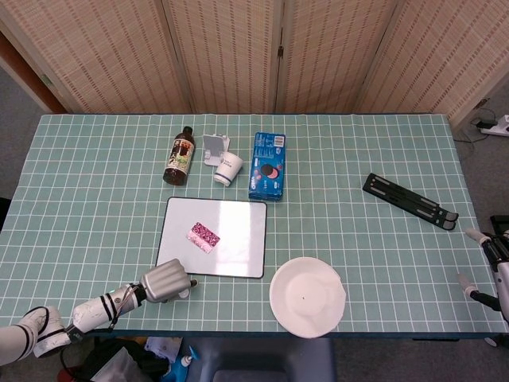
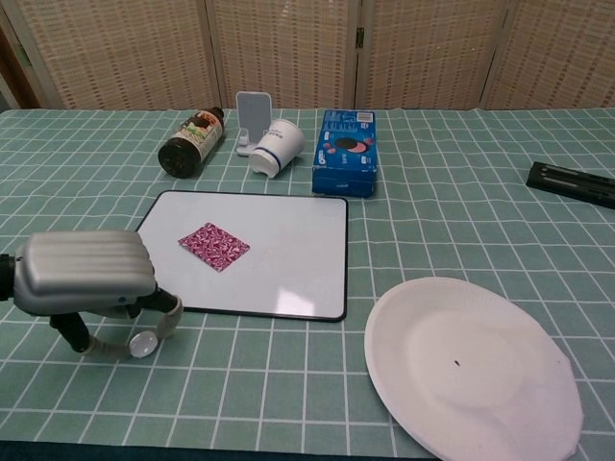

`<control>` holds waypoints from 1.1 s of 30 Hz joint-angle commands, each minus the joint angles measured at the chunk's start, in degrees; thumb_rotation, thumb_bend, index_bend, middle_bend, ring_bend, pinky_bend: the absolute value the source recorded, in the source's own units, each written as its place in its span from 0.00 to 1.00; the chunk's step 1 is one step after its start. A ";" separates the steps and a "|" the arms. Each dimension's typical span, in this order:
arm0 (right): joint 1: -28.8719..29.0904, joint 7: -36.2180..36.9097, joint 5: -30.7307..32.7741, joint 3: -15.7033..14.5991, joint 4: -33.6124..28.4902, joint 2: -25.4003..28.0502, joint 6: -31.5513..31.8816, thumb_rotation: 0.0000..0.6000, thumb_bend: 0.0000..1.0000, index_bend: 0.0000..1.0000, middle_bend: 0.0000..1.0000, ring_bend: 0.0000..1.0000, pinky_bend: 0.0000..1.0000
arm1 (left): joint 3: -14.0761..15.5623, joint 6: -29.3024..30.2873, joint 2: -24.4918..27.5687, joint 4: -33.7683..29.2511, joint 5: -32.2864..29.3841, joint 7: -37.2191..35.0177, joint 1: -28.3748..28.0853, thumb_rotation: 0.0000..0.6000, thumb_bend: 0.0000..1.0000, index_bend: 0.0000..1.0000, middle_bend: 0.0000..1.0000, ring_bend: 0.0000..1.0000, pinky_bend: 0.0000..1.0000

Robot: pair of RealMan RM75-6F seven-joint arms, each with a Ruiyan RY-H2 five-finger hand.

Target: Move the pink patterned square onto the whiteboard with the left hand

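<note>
The pink patterned square lies flat on the left half of the whiteboard. My left hand hovers low over the table just off the whiteboard's near left corner, holding a small pale round object between its curled fingertips. My right hand shows only partly at the far right edge of the head view, fingers spread and empty, well away from the board.
A white paper plate sits near the front edge right of the whiteboard. Behind the board stand a brown bottle, a tipped white cup, a small white stand and a blue box. A black bar lies far right.
</note>
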 commanded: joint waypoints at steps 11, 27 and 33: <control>0.27 -0.06 -0.25 0.20 -0.17 0.09 -0.09 1.00 0.19 0.20 0.26 0.23 0.27 | -1.40 1.56 2.98 -1.52 -2.96 -4.43 0.31 1.00 0.30 0.48 1.00 0.96 0.94; 0.61 0.26 -0.60 0.33 0.16 -0.16 -0.18 1.00 0.19 0.20 0.26 0.23 0.27 | -9.24 -3.59 3.91 -1.23 -12.08 -7.00 -2.95 1.00 0.30 0.48 1.00 0.96 0.94; 0.44 0.34 -0.39 0.21 0.26 -0.10 -0.19 1.00 0.19 0.20 0.26 0.23 0.27 | -11.53 -8.38 1.40 0.39 -15.84 -6.98 -4.96 1.00 0.30 0.48 1.00 0.96 0.94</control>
